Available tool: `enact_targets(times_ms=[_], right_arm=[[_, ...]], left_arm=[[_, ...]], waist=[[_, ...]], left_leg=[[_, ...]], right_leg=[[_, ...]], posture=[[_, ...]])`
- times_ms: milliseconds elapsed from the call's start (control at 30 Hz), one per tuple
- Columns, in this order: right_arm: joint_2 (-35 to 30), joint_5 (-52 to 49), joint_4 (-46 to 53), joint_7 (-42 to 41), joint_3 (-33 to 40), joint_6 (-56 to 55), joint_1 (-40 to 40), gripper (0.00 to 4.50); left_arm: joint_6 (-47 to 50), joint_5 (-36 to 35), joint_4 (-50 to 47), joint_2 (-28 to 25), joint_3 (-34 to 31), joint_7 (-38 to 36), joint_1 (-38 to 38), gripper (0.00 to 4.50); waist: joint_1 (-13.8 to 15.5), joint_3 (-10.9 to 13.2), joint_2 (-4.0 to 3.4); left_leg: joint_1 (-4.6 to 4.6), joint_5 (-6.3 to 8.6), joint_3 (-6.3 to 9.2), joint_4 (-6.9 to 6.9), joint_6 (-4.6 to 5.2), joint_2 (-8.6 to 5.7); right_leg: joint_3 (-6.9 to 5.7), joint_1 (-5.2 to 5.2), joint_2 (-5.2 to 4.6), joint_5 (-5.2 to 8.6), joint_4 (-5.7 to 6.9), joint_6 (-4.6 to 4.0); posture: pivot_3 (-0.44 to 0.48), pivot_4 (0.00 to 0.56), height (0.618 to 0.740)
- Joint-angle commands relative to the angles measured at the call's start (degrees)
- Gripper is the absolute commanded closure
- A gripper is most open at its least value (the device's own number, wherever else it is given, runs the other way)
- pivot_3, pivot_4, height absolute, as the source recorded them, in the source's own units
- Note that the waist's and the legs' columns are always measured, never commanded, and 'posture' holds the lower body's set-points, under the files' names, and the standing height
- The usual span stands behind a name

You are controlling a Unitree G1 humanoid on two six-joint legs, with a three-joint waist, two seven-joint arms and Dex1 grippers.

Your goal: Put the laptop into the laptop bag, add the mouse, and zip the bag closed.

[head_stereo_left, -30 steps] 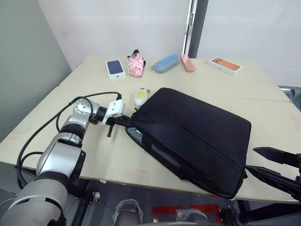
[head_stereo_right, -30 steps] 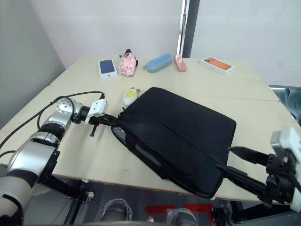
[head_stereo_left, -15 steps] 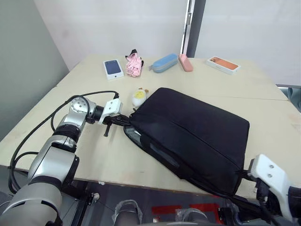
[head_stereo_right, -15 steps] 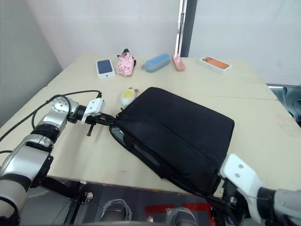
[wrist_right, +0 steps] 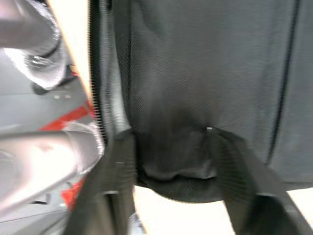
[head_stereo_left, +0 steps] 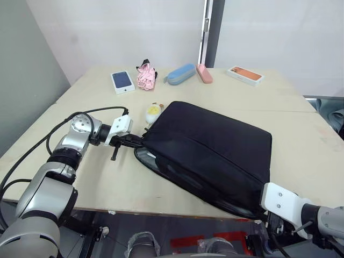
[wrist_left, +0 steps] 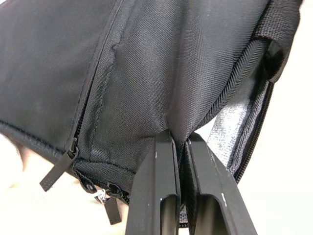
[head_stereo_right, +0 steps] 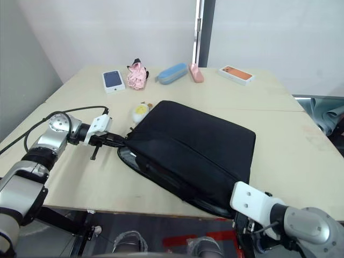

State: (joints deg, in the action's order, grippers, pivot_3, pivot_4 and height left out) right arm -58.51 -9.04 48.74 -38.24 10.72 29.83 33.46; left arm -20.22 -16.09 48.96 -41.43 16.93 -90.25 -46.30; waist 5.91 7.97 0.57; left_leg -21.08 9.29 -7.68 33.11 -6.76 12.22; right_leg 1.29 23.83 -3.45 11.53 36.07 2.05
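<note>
Black laptop bag (head_stereo_left: 209, 150) lies diagonally across table (head_stereo_left: 301, 107).

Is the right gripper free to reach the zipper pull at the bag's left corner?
Probably not: the right gripper straddles the bag's opposite near corner, and the zipper pull sits beside the left gripper, which pinches that corner.

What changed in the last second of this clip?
The right gripper moved down to the laptop bag's near corner, fingers now straddling that corner. The left gripper stays pinched on the bag's other end. The bag itself hasn't visibly moved.
</note>
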Motion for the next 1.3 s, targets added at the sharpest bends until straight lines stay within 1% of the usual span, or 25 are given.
enact_targets(times_ms=[33, 100, 133, 300, 367, 467, 500, 600, 733, 833, 967, 1033, 1100, 1200, 1233, 1267, 1300], right_arm=[[-1.1, 1.2, -5.4, -3.7, -0.6, -0.1, -0.1, 3.65], [-1.8, 1.2, -7.1, -5.5, 0.1, -1.5, -1.9, 4.33], [-2.1, 1.2, -8.2, -6.1, 0.2, -2.0, -3.3, 4.48], [-3.4, -0.3, -14.1, -10.5, -1.6, -4.0, -15.0, 4.48], [-4.0, 0.4, -17.7, -13.1, -5.1, -6.3, -21.3, 4.48], [-2.7, 3.2, -25.4, -15.6, -12.3, -9.6, -32.9, 4.48], [-2.6, 3.7, -27.3, -16.8, -14.3, -10.4, -35.4, 4.48], [-2.6, 4.2, -31.4, -19.8, -17.5, -13.2, -39.8, 4.48], [-2.0, 5.3, -36.4, -20.9, -19.5, -15.8, -43.3, 4.48], [-1.9, 5.4, -38.8, -22.2, -20.4, -17.0, -45.2, 4.48], [-1.7, 5.1, -41.5, -23.0, -20.4, -18.0, -47.0, 4.48], [-1.6, 5.3, -42.2, -23.3, -20.6, -18.3, -47.3, 4.48], [-1.5, 4.6, -41.9, -23.9, -20.6, -17.6, -47.2, 4.48], [-1.8, 2.4, -40.7, -25.3, -20.1, -14.0, -46.7, 4.48], [-2.1, 1.2, -40.3, -26.0, -19.7, -12.1, -46.6, 4.13], [-2.5, -0.3, -39.7, -26.8, -19.2, -10.3, -46.3, 3.74], [-2.7, -1.5, -39.0, -27.3, -18.5, -9.1, -46.1, 3.53]], left_arm=[[1.2, -1.4, -2.4, -2.4, -2.1, -2.2, 1.5, 4.5], [1.6, -1.2, -3.0, -3.7, -2.5, -2.2, 3.0, 4.5], [1.5, -0.9, -3.1, -4.3, -2.7, -2.2, 3.6, 4.5], [1.3, 0.9, -2.3, -7.3, -3.5, -2.2, 6.1, 4.5], [0.8, 2.1, -1.4, -8.5, -3.8, -1.9, 6.8, 4.5], [-0.1, 3.0, -0.7, -9.9, -4.8, -1.2, 8.2, 4.5], [0.1, 2.9, -1.1, -10.2, -5.4, -1.2, 8.8, 4.5], [0.7, 2.3, -2.8, -10.6, -7.0, -1.2, 10.8, 4.5], [2.5, 1.6, -6.2, -10.8, -8.9, -0.9, 13.9, 4.5], [5.0, 0.5, -10.4, -11.0, -10.6, -0.3, 17.6, 4.5], [11.0, -2.4, -20.2, -11.5, -13.4, 1.5, 24.4, 4.5], [11.9, -2.1, -22.5, -11.6, -13.9, 2.5, 26.2, 4.5], [10.7, -0.8, -22.1, -11.7, -14.1, 3.6, 26.4, 4.5], [8.4, 1.1, -18.5, -11.1, -13.9, 5.6, 24.4, 4.5], [7.8, 1.3, -17.0, -10.4, -14.3, 6.8, 23.2, 4.5], [7.2, 1.3, -15.5, -9.8, -14.6, 7.4, 22.1, 4.15], [6.6, 1.4, -14.4, -9.6, -14.5, 7.4, 21.4, 3.78]], waist=[[0.0, 0.0, 0.05], [-0.4, -0.1, 0.08], [-0.5, -0.1, 0.09], [-1.0, -0.1, 0.05], [-1.3, -0.1, 0.01], [-2.2, 0.0, -0.05], [-2.2, 0.0, -0.13], [-2.1, 0.0, -0.18], [-2.1, 0.0, -0.17], [-2.2, 0.0, -0.18], [-2.1, 0.0, -0.19], [-2.1, 0.0, -0.19], [-2.0, 0.0, -0.19], [-1.9, 0.0, -0.18], [-1.8, 0.0, -0.18], [-1.7, 0.0, -0.18], [-1.5, 0.0, -0.18]], left_leg=[[0.02, 0.0, 0.01, 0.0, 0.0, 0.01], [0.03, 0.0, 0.0, 0.01, 0.0, 0.01], [0.02, 0.0, -0.01, 0.01, 0.0, 0.01], [0.01, 0.0, -0.08, 0.0, 0.0, 0.04], [0.01, 0.0, -0.09, 0.0, 0.0, 0.04], [0.02, 0.0, -0.14, -0.01, 0.0, 0.06], [0.02, 0.0, -0.16, -0.02, 0.0, 0.06], [0.0, 0.0, -0.22, -0.07, 0.0, 0.06], [-0.02, 0.01, -0.23, -0.2, 0.0, 0.07], [0.01, 0.01, -0.29, -0.2, 0.0, 0.07], [0.02, 0.02, -0.34, -0.19, 0.02, 0.08], [0.01, 0.02, -0.33, -0.2, 0.02, 0.09], [0.02, 0.02, -0.33, -0.19, 0.02, 0.09], [0.03, 0.02, -0.33, -0.18, 0.03, 0.09], [0.04, 0.01, -0.33, -0.18, 0.03, 0.09], [0.05, 0.01, -0.33, -0.18, 0.03, 0.09], [0.04, 0.01, -0.33, -0.17, 0.04, 0.1]], right_leg=[[0.0, -0.01, 0.0, 0.0, 0.01, 0.0], [0.01, -0.02, 0.01, -0.02, 0.01, -0.03], [0.01, -0.02, 0.01, -0.03, 0.01, -0.05], [0.05, 0.06, 0.04, -0.05, 0.06, -0.09], [0.06, 0.09, 0.04, -0.06, 0.1, -0.11], [0.09, 0.14, 0.07, -0.07, 0.13, -0.16], [0.1, 0.14, 0.06, -0.07, 0.13, -0.16], [0.11, 0.19, 0.05, -0.05, 0.09, -0.18], [0.06, 0.2, 0.06, 0.01, 0.01, -0.25], [0.1, 0.19, 0.05, 0.01, 0.04, -0.26], [0.13, 0.2, 0.05, 0.02, 0.03, -0.26], [0.12, 0.2, 0.05, 0.02, 0.02, -0.26], [0.11, 0.2, 0.05, 0.02, 0.02, -0.26], [0.11, 0.18, 0.05, 0.02, 0.04, -0.26], [0.11, 0.18, 0.05, 0.02, 0.04, -0.26], [0.11, 0.18, 0.06, 0.02, 0.05, -0.26], [0.1, 0.18, 0.06, 0.01, 0.06, -0.26]], posture=[[0.0, 0.15, 0.74], [0.0, 0.15, 0.74], [0.0, 0.15, 0.74], [0.0, 0.15, 0.74], [0.0, 0.15, 0.74], [0.0, 0.15, 0.74], [0.0, 0.15, 0.74], [0.0, 0.15, 0.74], [0.0, 0.15, 0.74], [0.0, 0.15, 0.74], [0.0, 0.15, 0.74], [0.0, 0.15, 0.74], [0.0, 0.15, 0.74], [0.0, 0.15, 0.74], [0.0, 0.15, 0.74], [0.0, 0.15, 0.74], [0.0, 0.15, 0.74]])
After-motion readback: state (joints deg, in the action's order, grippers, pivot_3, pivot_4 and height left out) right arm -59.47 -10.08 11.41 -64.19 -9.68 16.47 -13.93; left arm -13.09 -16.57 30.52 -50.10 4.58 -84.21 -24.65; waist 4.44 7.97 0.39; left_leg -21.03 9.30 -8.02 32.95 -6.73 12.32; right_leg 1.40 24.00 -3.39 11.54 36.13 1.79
